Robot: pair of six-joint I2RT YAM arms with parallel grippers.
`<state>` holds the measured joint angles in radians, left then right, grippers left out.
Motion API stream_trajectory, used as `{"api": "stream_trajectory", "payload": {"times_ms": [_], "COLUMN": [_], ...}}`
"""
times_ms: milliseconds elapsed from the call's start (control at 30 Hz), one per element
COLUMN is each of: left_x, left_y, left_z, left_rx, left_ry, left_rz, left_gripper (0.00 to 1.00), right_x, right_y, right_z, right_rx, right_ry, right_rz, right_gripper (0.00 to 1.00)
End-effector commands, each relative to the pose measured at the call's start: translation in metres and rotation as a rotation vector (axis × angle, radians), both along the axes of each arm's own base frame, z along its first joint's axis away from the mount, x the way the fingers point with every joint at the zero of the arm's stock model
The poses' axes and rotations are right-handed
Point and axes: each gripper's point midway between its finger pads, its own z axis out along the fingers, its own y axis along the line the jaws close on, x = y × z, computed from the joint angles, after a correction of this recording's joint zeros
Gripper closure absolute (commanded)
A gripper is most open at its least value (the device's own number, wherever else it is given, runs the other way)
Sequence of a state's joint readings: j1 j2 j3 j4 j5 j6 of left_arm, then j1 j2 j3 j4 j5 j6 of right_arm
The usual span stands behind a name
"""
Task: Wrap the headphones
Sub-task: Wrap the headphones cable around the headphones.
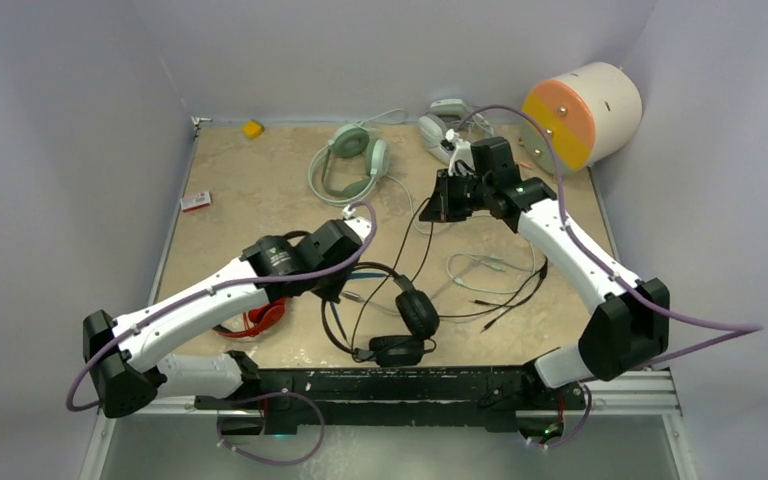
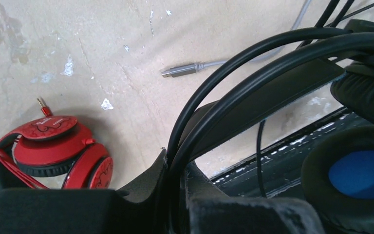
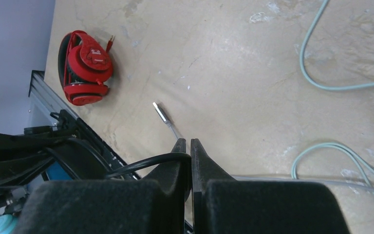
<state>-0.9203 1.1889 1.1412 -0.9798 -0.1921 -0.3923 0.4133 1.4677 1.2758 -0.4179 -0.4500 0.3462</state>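
- Headband of the black over-ear headset with blue ear cups (image 1: 407, 322) pinched in the left pincer (image 2: 175, 161), jaws shut tight on the two thin black bands, pretty much no gap.
- Ear cups of that same headset down near the front edge of the beige stone-look worktop (image 1: 250, 180), one blue cup right in the left wrist camera's face.
- Right pincer (image 3: 190, 151) further back and off to the right, fingers closed narrow on a thin black cable (image 3: 146, 159), held up off the worktop.
- Red-and-black folded headset (image 2: 53, 151) flat on the worktop, left of the black one, partly tucked under the left arm in the top view, with a gold jack plug (image 2: 42, 103) just beside it.
- Pale mint-green and white headset (image 1: 350, 160) toward the back, well apart from both pincers, with a mint cable (image 3: 321, 78) looping over the right half.
- Grey-white headset (image 1: 445, 125) at the back edge, near a white cylinder with an orange-and-yellow face (image 1: 580, 112).
- Silver-grey plug (image 2: 180, 70) loose on the worktop near the black headband.
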Motion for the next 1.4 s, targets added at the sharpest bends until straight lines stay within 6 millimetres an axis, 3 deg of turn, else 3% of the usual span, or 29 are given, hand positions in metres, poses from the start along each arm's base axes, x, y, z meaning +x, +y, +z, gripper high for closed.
{"api": "stream_trajectory", "payload": {"times_ms": [0,200,433,767,933,1067,1367], "left_x": [0.018,0.034,0.042,0.067,0.082,0.092,0.112], "left_y": [-0.006,0.012,0.018,0.03,0.045,0.049,0.038], "left_z": [0.007,0.009,0.001,-0.001,0.004,0.012,0.032], "left_rx": [0.044,0.137,0.202,0.361,0.512,0.589,0.611], "left_ry": [-0.13,-0.216,-0.247,-0.331,-0.405,-0.459,-0.539], "left_rz": [0.006,0.072,0.1,0.189,0.278,0.294,0.364], "left_gripper": [1.0,1.0,1.0,1.0,1.0,1.0,1.0], "right_x": [-0.002,-0.018,-0.014,-0.055,-0.079,-0.091,-0.115], "right_y": [-0.016,-0.021,-0.054,-0.035,-0.038,-0.041,-0.029], "right_z": [0.031,0.046,0.059,0.093,0.12,0.128,0.157], "right_rx": [-0.021,-0.002,-0.014,0.136,0.157,0.149,0.272], "right_ry": [-0.066,-0.085,-0.089,-0.098,-0.131,-0.136,-0.133], "right_rz": [-0.018,-0.003,-0.107,0.065,0.11,0.126,0.221], "right_gripper": [1.0,1.0,1.0,1.0,1.0,1.0,1.0]}}
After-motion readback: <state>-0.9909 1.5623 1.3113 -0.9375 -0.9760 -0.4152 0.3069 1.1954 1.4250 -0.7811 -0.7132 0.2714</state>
